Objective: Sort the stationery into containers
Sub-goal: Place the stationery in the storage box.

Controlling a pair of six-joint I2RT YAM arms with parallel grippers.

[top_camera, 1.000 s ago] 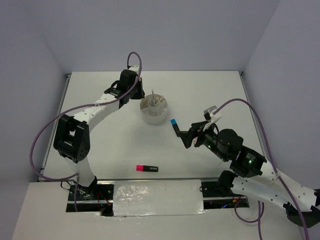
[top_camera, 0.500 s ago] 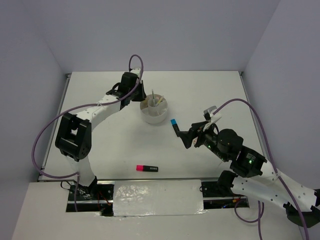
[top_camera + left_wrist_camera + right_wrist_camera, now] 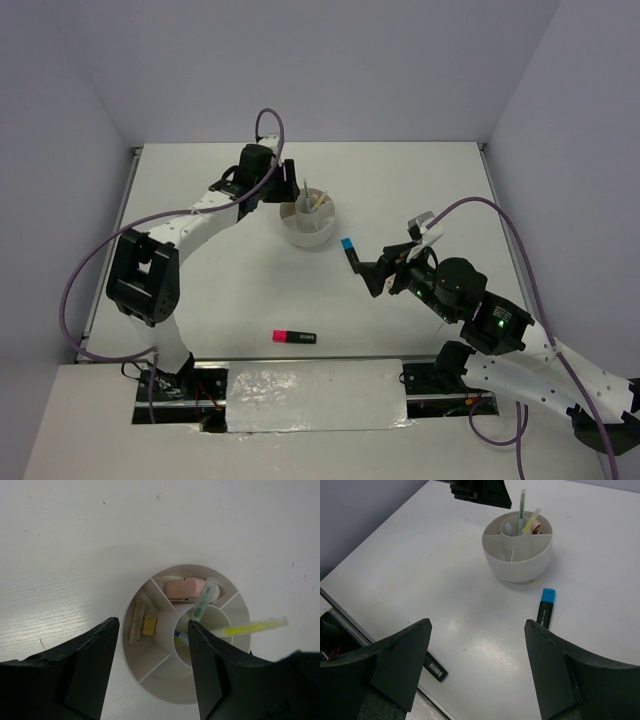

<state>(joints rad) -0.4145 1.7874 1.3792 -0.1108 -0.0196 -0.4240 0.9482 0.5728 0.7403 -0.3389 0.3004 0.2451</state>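
Observation:
The white divided cup (image 3: 308, 228) stands at mid-table. My left gripper (image 3: 287, 189) hovers over its left rim, open and empty. In the left wrist view (image 3: 152, 625) its jaws straddle the cup (image 3: 170, 682), which holds a pink eraser (image 3: 185, 587), a tan piece (image 3: 149, 625), a pale stick (image 3: 135, 626), a green pen (image 3: 202, 600) and a yellow stick (image 3: 252, 627). A blue-and-black highlighter (image 3: 350, 252) lies right of the cup, just ahead of my open, empty right gripper (image 3: 388, 262). The pink-and-black highlighter (image 3: 294, 337) lies near the front edge.
In the right wrist view the cup (image 3: 517, 560) is ahead, the blue highlighter (image 3: 546, 609) lies by the right finger of my gripper (image 3: 477, 625), and the pink highlighter's black end (image 3: 434, 666) shows by the table's near edge. Grey walls enclose the table.
My left gripper has hardly moved from its place by the cup and its jaws have opened from shut. The right arm and both highlighters have not moved.

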